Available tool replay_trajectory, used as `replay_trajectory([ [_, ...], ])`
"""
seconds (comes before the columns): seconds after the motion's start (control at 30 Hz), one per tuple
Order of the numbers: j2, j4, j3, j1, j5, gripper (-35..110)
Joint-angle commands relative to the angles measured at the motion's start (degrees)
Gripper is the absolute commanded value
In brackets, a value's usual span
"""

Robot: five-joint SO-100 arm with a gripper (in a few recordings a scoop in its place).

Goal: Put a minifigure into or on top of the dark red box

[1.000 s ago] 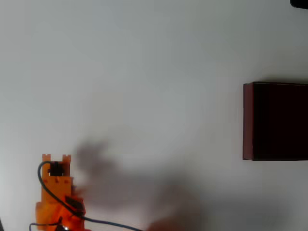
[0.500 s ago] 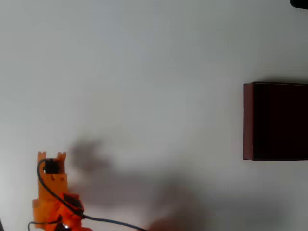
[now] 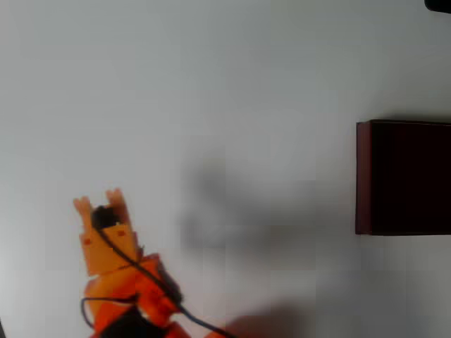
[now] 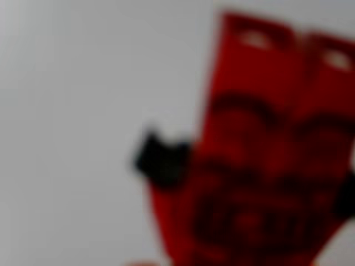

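Inspection from my remote station: in the overhead view the orange gripper (image 3: pixel 99 201) sits at the lower left of the white table (image 3: pixel 211 84), its two tips pointing up and slightly left, with a black cable (image 3: pixel 121 252) trailing back along the arm. The dark red box (image 3: pixel 405 176) stands at the right edge, well apart from the gripper, with its near-black top face up and a lighter red wall on its left side. The box top shows bare. In the wrist view the minifigure (image 4: pixel 255 160) appears as a large, heavily blurred all-red shape with a dark bit (image 4: pixel 161 160) at its left side. I judge from that blur that it lies very close to the lens, most likely at the jaws and off the table. I cannot tell whether the fingers are clamped on it or standing apart, as no finger surface resolves in the wrist view. Handling assessment: the figure should be very light, rigid moulded plastic, smooth and prone to twist or slip under a shallow pinch. The flat torso sides are the soundest hold, not the legs or arms, which may swivel. Remaining work, as I judge it: carry across to the right and release over the broad top face, which leaves ample margin
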Motion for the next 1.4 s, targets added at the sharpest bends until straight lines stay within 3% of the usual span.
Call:
replay_trajectory([
  [0.0, 11.4, 3.4, -0.8, 13.3, -15.7, 1],
  [0.13, 15.9, 4.7, -3.3, 31.3, -33.3, 0],
  [0.3, 7.0, 4.2, -13.9, 48.8, -53.0, 0],
  [0.53, -5.9, -10.7, -16.6, 62.6, -69.7, 1],
  [0.73, -26.1, -19.1, -23.4, 69.7, -73.1, 0],
  [0.97, -48.2, -20.7, -36.7, 76.8, -76.0, 0],
  [1.1, -58.6, -15.6, -46.0, 79.2, -77.2, 6],
  [1.37, -59.6, -11.9, -50.2, 75.8, -77.4, 11],
])
